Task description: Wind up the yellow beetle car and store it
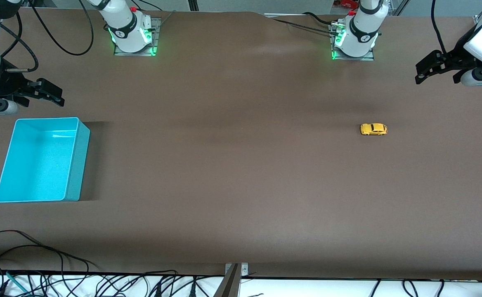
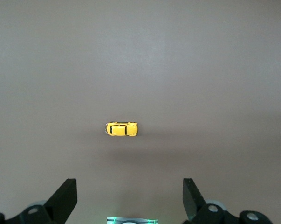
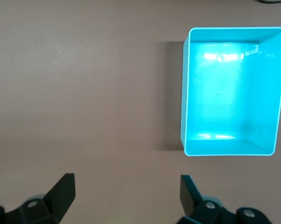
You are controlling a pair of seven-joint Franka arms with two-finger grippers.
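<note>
Both empty and spread wide, left gripper (image 1: 424, 71) high near yellow beetle car (image 1: 374, 129), right gripper (image 1: 45, 93) above turquoise bin (image 1: 83, 136); tiny car could roll away from a pinch

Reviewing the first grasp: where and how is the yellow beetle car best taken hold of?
Probably from above, across the yellow beetle car body's two long sides: it stands upright on its wheels in the open, with a rounded roof. The open left gripper, up at the same end of the table, is closest.

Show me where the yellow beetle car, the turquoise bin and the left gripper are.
yellow beetle car (image 1: 374, 129), front view, on its roof.
turquoise bin (image 1: 78, 161), front view, on its side wall.
left gripper (image 2: 128, 200), left wrist view, midway between its open fingertips.
</note>
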